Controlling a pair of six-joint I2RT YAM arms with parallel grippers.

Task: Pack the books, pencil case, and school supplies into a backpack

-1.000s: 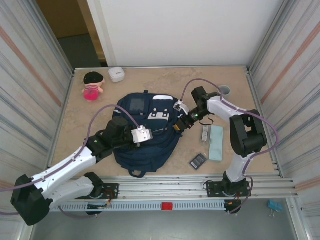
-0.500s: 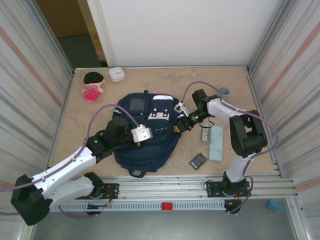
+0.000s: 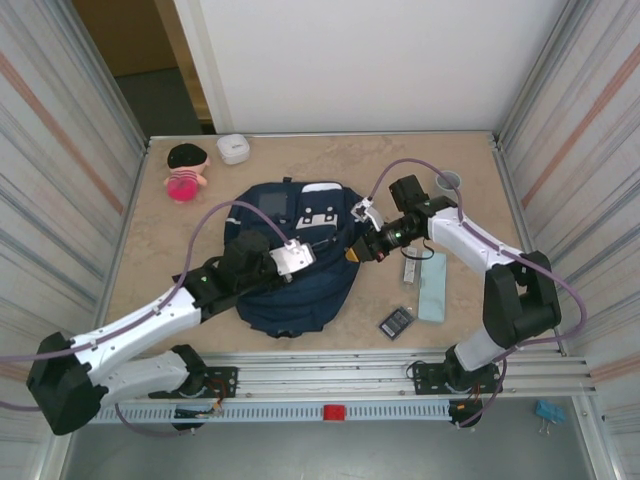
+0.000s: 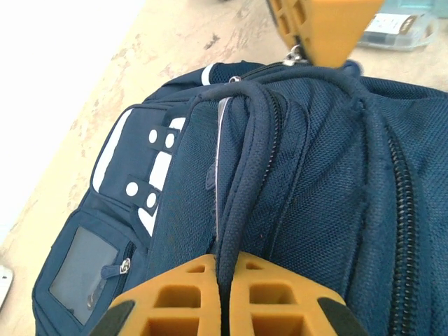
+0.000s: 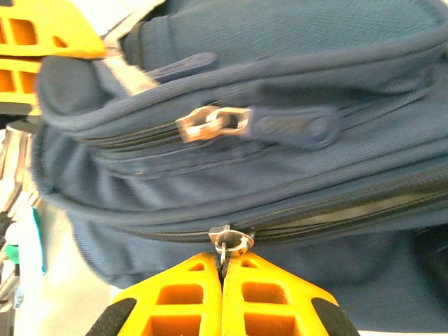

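Bracing large navy blue fabric backpack (image 3: 310, 300) | left gripper (image 4: 220, 266) clamped on its piped seam edge, anchoring | right gripper (image 5: 222, 264) pinching metal zipper pull (image 5: 225, 241), likely to unzip.

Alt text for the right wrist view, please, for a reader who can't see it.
The right gripper, its orange fingers shut, pinches a metal zipper pull on the navy backpack at bottom centre. Above it runs a second zipper with a navy tab, and the left gripper's fingers sit at top left against the bag.
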